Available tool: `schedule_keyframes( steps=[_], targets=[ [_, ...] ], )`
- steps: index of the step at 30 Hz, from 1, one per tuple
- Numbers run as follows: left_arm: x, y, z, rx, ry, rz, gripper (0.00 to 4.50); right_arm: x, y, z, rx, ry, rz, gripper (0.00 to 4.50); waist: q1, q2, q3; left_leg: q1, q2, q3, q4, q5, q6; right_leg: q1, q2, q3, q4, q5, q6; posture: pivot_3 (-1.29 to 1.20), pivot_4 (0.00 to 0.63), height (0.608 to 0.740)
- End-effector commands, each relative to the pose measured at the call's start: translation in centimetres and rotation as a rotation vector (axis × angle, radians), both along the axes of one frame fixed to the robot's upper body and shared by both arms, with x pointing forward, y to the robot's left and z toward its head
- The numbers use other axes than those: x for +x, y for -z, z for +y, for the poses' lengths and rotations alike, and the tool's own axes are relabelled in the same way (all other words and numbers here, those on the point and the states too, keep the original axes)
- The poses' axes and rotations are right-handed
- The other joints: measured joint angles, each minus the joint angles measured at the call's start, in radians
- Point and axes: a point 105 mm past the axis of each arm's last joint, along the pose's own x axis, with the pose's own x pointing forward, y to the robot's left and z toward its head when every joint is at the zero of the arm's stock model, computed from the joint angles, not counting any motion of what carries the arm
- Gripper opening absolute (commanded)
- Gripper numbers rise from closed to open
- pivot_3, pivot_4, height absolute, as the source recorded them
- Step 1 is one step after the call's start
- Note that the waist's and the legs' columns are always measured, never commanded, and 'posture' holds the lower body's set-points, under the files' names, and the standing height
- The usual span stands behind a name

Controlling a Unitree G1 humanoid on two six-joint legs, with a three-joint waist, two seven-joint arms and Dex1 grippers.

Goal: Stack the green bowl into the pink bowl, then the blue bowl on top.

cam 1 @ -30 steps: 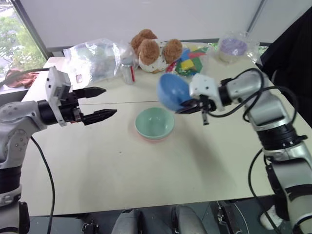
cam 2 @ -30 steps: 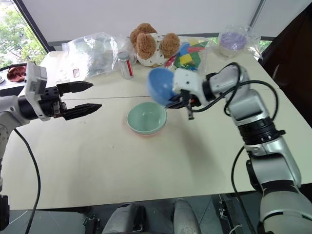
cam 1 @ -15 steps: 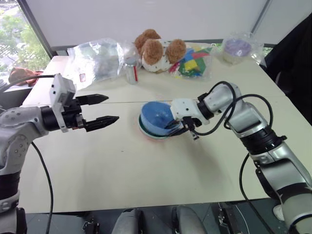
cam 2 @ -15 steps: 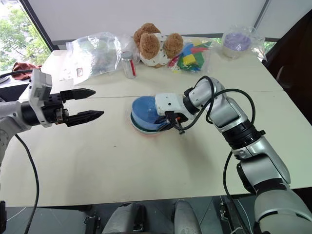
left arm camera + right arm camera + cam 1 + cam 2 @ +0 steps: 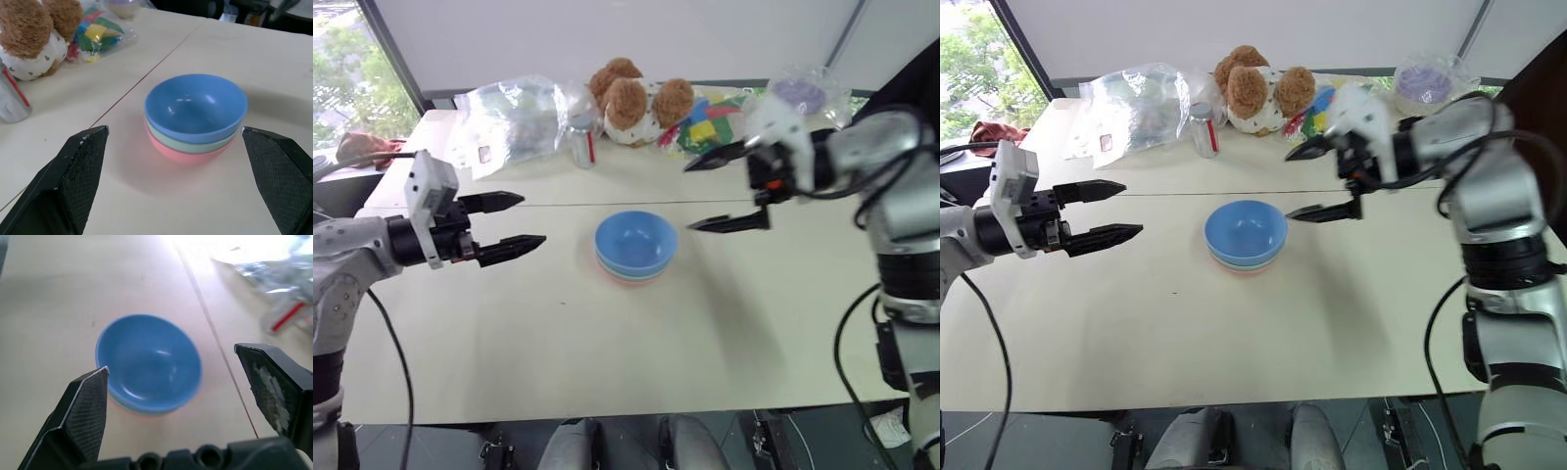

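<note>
Right pincer (image 5: pixel 722 191) wide and empty, raised right of the stack; left pincer (image 5: pixel 512 224) wide, well left; blue bowl (image 5: pixel 636 241) seated in green bowl (image 5: pixel 195 142) in pink bowl (image 5: pixel 183 155), mid-table: I judge stacking complete.

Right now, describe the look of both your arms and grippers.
Both arms are silver-grey metal segments with black joint rings and loose black cables. Each wrist carries a white boxy housing. The left gripper and right gripper each have two long, tapered black fingers with textured inner pads.
</note>
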Motion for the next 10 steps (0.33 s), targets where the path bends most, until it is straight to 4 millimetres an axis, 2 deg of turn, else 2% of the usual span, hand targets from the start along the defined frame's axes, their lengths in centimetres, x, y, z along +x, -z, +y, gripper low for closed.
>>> schedule_keyframes(
  steps=[1, 4, 6, 10],
  targets=[
    [-0.6, -0.9, 0.5, 0.024, 0.011, -0.029, 4.5, -1.7, -2.4, -2.5, 0.115, 0.104, -0.018, 4.48, -0.003, 0.0, 0.0, 0.0, 0.0, 0.0, 0.0, 0.0, 0.0, 0.0, 0.0, 0.0, 0.0, 0.0, 0.0, 0.0, 0.15, 0.74],
    [-0.6, -0.8, 0.7, 0.034, 0.013, -0.022, 4.5, -2.6, -2.0, -3.8, 0.149, 0.171, 0.013, 4.48, -0.008, 0.001, 0.0, 0.001, 0.0, 0.001, -0.002, 0.0, 0.0, -0.001, 0.0, 0.001, 0.0, 0.0, 0.0, 0.0, 0.15, 0.74],
    [-0.7, -0.8, 0.8, 0.034, 0.017, -0.019, 4.5, -3.2, -1.1, -4.4, 0.148, 0.207, 0.044, 4.48, -0.007, 0.001, 0.0, 0.002, 0.0, 0.001, -0.003, 0.0, 0.0, -0.001, 0.0, 0.001, 0.001, 0.0, 0.0, 0.0, 0.15, 0.74],
    [-0.8, -0.6, 0.6, 0.03, 0.035, -0.005, 4.5, -3.9, 0.3, -4.5, 0.147, 0.237, 0.083, 4.48, -0.003, 0.001, 0.0, 0.002, 0.0, 0.001, -0.004, -0.001, 0.001, -0.001, -0.001, 0.001, 0.0, 0.0, 0.0, 0.0, 0.15, 0.74]
  ],
)
